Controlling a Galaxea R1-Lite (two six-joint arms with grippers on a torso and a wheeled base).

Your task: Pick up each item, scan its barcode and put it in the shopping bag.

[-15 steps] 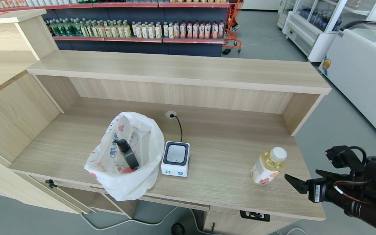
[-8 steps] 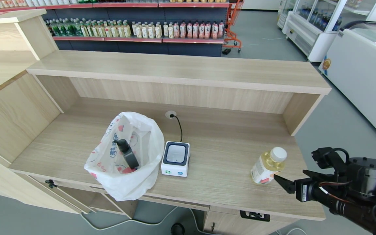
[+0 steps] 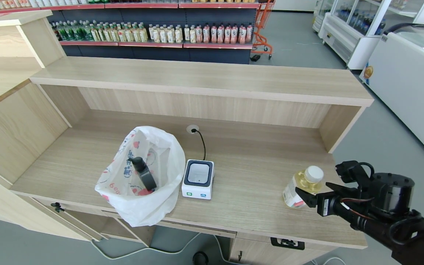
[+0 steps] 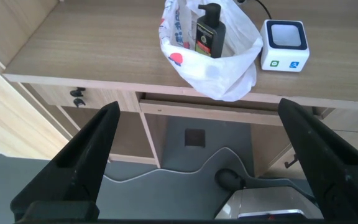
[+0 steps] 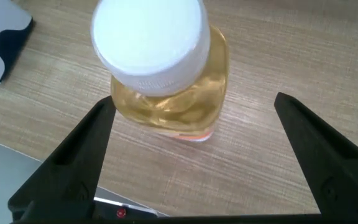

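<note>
Right hand (image 3: 312,187) now nearer bottle (image 3: 295,186)

Head and both wrist cameras overlook counter (image 3: 256,165).

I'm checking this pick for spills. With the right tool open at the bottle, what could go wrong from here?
1. The bottle stands upright and tall. If one finger of the open right tool touches it first, it may tip and roll along the counter.
2. The shopping bag is soft and already holds a dark pump bottle, so its mouth could fold during the drop-in.
</note>
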